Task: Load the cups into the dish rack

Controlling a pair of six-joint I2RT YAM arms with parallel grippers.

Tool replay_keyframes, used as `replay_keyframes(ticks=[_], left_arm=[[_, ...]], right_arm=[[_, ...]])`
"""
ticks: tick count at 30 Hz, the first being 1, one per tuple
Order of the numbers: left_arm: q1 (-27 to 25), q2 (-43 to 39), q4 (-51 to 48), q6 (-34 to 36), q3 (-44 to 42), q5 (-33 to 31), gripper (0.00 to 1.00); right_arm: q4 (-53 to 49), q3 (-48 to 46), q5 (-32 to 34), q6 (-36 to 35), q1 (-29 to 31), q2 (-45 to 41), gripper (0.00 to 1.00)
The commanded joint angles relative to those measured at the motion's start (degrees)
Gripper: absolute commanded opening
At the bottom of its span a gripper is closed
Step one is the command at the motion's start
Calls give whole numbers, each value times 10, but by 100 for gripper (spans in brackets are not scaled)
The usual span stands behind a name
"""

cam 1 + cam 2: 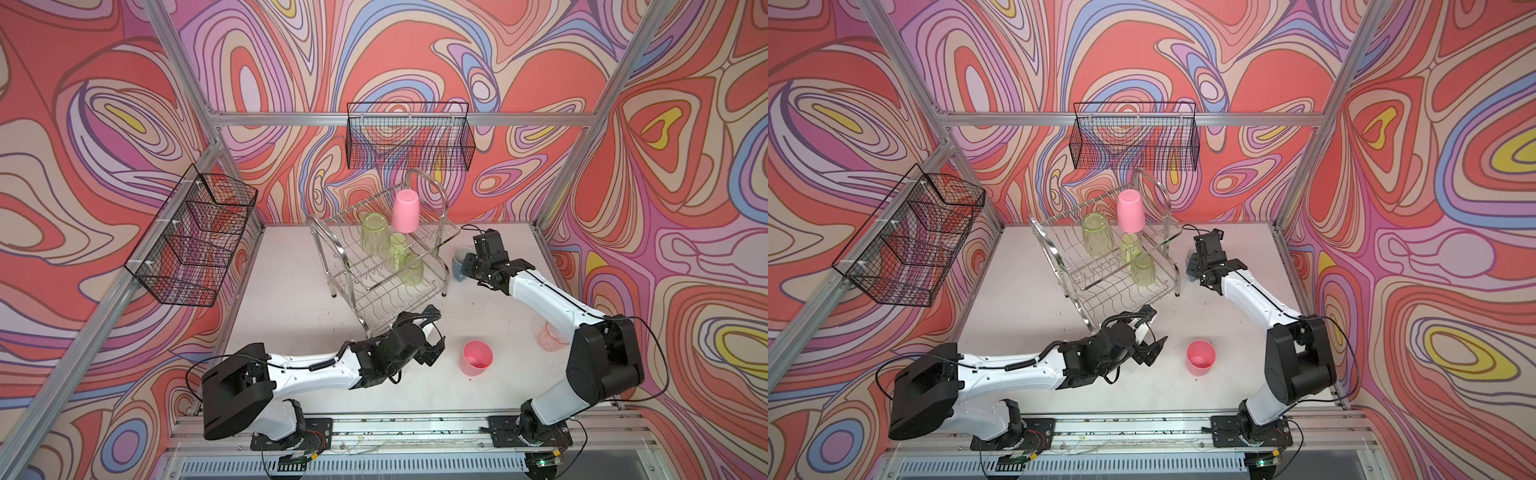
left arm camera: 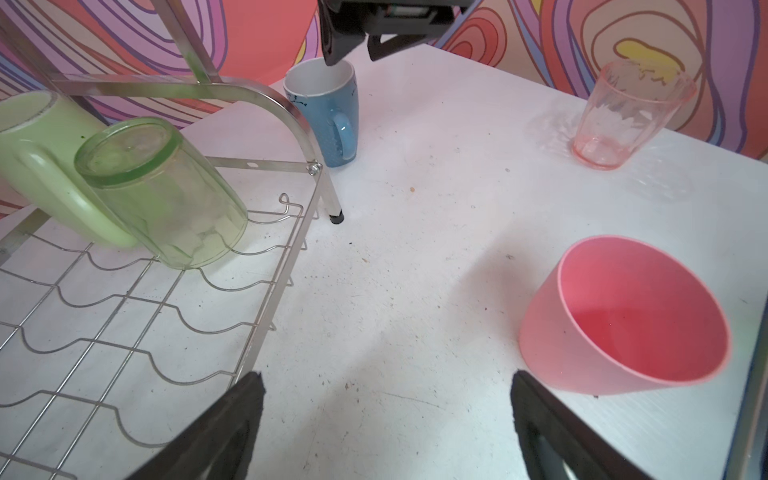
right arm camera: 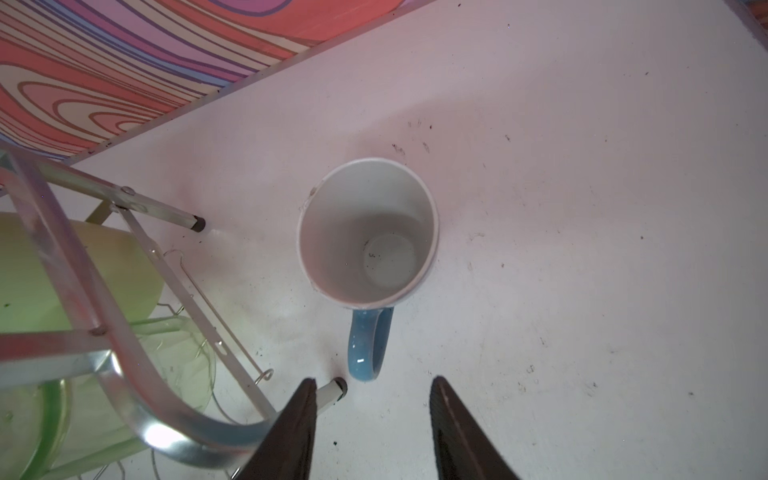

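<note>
The right tool [image 3: 372,380], jaws apart and empty, hovers above the blue mug [image 3: 368,232] just beside the dish rack [image 2: 232,87]; the left tool [image 2: 386,374] gapes near it. Four cups [image 1: 405,210] are racked; the mug, pink tumbler [image 1: 477,357] and pinkish cup [image 2: 623,112] are not yet loaded, standing on the bench [image 2: 415,249].

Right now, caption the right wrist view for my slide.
Open right gripper above the upright blue mug standing on the table beside the dish rack.

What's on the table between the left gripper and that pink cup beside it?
Nothing: only bare white table separates the left gripper from the pink cup, seen in both top views.
</note>
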Motion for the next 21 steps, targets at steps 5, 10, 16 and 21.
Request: replay_keyframes(ticks=[5,10,16,21], left_arm=[[-9,-35,-21,21,-25,-2,95],[-11,-55,-36,25,-30,-2,95],[-12,-76,-40,27,-42,3,95],[-12,-83,-49,26,-46,4,95]], right_arm=[[-23,52,-13,-16,-26,51,45],[-38,97,-11,-36,-41,86,44],[-36,124,-15,-71,-53,129,41],[-35,140,-28,-91,-63,148,40]])
